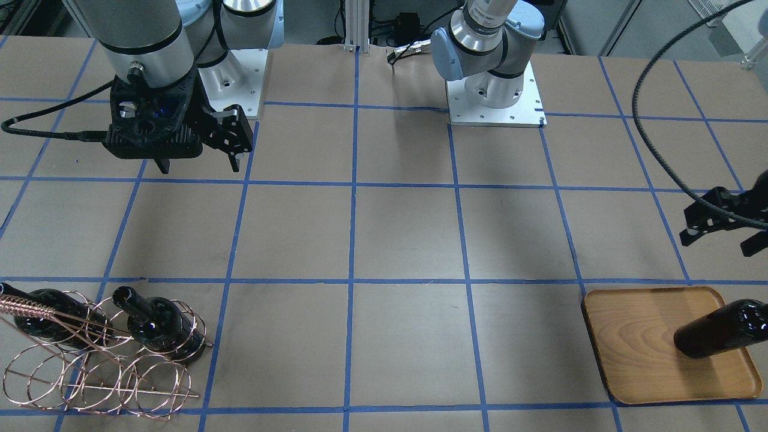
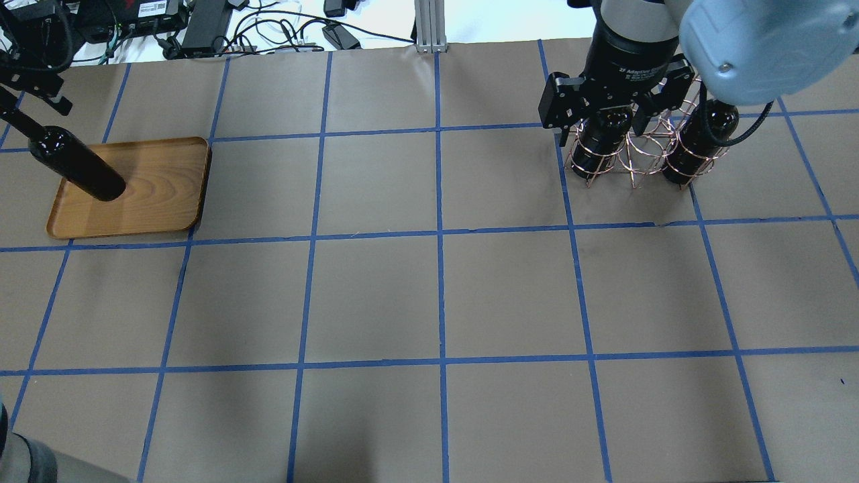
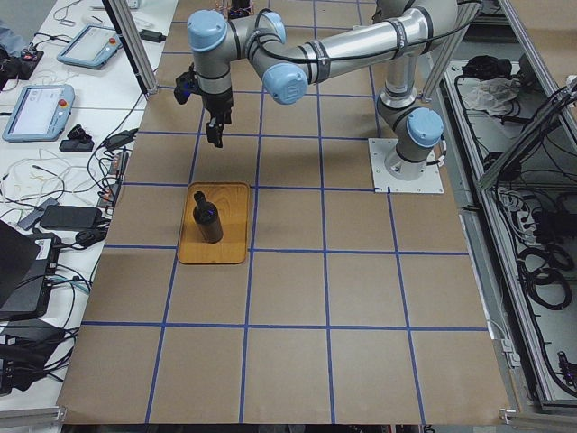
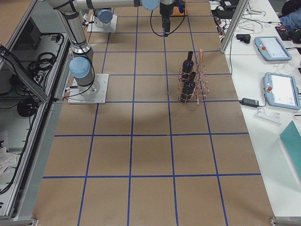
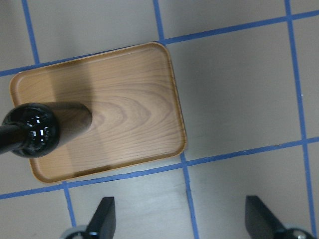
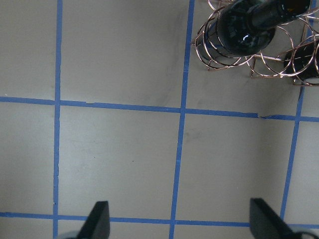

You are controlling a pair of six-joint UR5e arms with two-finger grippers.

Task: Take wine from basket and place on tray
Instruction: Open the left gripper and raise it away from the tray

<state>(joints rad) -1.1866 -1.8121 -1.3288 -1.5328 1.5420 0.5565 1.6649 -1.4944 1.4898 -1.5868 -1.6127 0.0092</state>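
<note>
The left hand [image 5: 180, 221] and right hand [image 6: 180, 216] gape, empty. One bottle [image 1: 717, 330] stands on the tray [image 1: 630, 336] near the worktop's [image 2: 436, 295] far-left corner; two sit in the basket [image 1: 96, 378]. The left hand, near its neck, could clip and topple it.

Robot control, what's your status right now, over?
Left gripper open, up beside tray. Right gripper open, short of basket. One wine standing on tray; two more wines in basket.

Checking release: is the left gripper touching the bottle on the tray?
Apart. Front-facing view shows table between the left gripper and the bottle on the tray.
</note>
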